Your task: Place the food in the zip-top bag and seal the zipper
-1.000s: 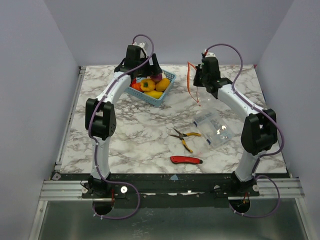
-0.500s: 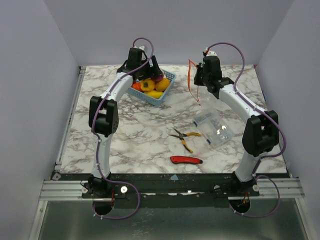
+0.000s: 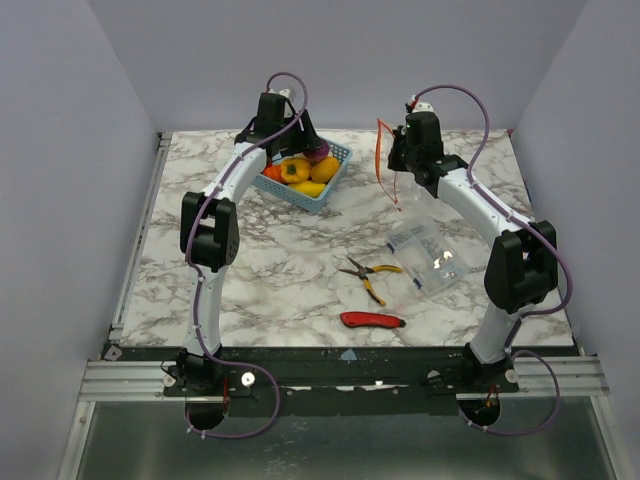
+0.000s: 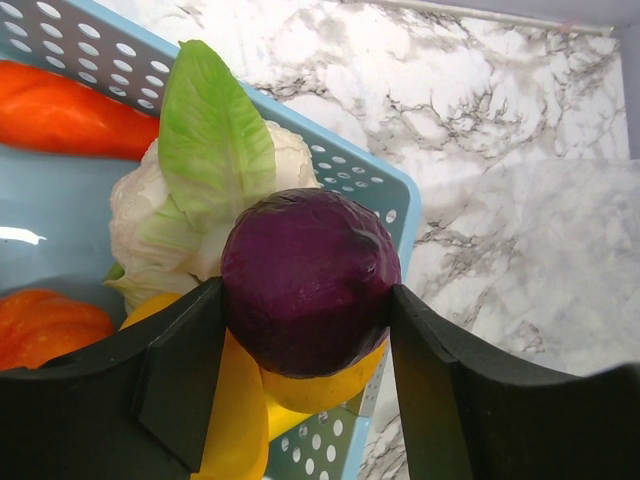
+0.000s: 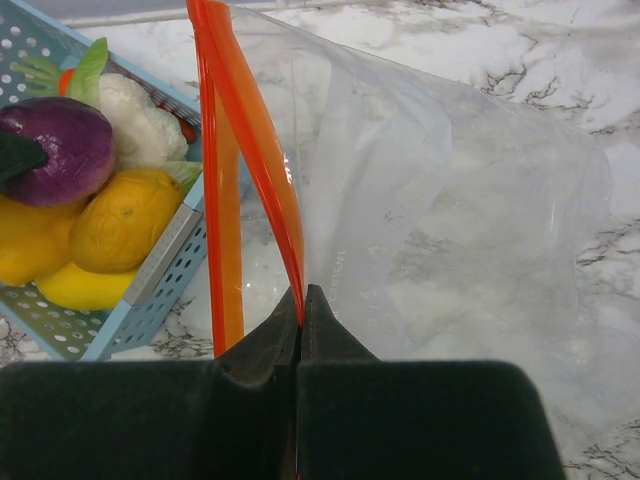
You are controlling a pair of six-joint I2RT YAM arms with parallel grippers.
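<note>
Lab robot cell: bare grey walls, marble-print table, aluminium rail.

The marbled table carries a blue basket, pliers, a red knife (near edge) and a clear packet.

Left claw grips a purple toy fruit — over the blue basket

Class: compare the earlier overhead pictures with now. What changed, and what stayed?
The left gripper eased further over the light blue mesh basket and closed on the round purple toy vegetable. The right gripper still pinches the red-orange strip of the clear plastic bag; yellow-handled pliers, red-handled knife and flat clear packet lie unmoved.
</note>
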